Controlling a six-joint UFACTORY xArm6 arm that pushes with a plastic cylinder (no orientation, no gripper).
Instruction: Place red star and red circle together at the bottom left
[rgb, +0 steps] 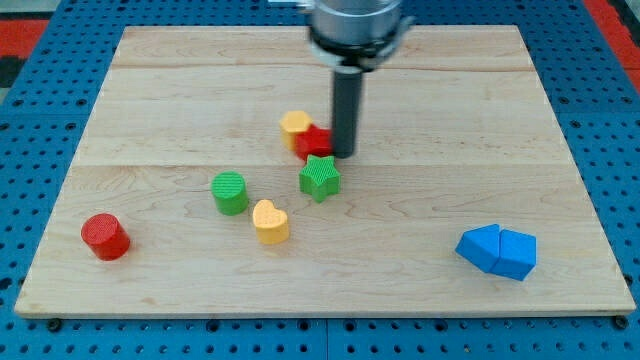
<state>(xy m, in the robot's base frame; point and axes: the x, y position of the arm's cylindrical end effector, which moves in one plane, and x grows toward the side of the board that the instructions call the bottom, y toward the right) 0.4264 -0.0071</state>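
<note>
The red star (313, 141) sits near the board's middle, pressed between a yellow block (295, 125) at its upper left and a green star (320, 177) just below it. My tip (343, 154) stands right against the red star's right side, just above the green star. The red circle (105, 237) stands alone near the view's bottom left corner of the wooden board (150, 90).
A green circle (230, 192) and a yellow heart (270, 221) lie left of and below the red star, between it and the red circle. Two blue blocks (498, 250) sit together at the bottom right. A blue pegboard surrounds the board.
</note>
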